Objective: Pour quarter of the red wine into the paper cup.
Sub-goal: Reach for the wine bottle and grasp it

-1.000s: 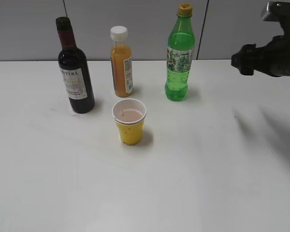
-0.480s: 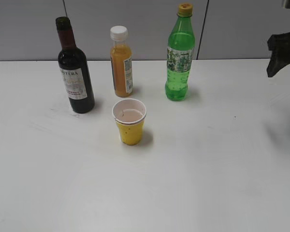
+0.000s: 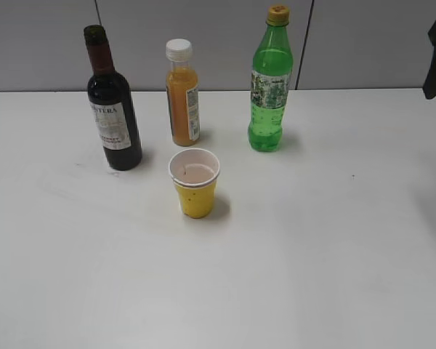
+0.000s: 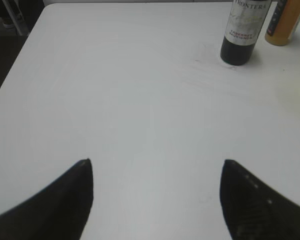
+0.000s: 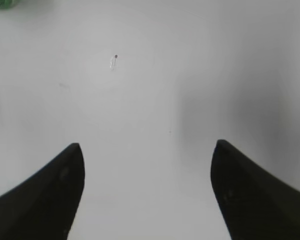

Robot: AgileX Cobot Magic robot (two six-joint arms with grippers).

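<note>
Wine bottle first: the red wine [image 3: 112, 109] stands upright at the far left of the table [image 3: 312, 254], orange juice bottle [image 3: 182, 94] beside it, green soda bottle [image 3: 269, 83] further right, and the paper cup [image 3: 195, 182] just in front, between them.

Nothing's grabbed yet. I'd take the bottle low on the body, below the label, so it tips slowly and only a quarter goes out.

Left gripper [image 4: 155, 200] has its jaws spread wide and empty, bottle [image 4: 244, 30] well ahead and off right. Right gripper [image 5: 145, 192] is also spread, over bare table.
</note>
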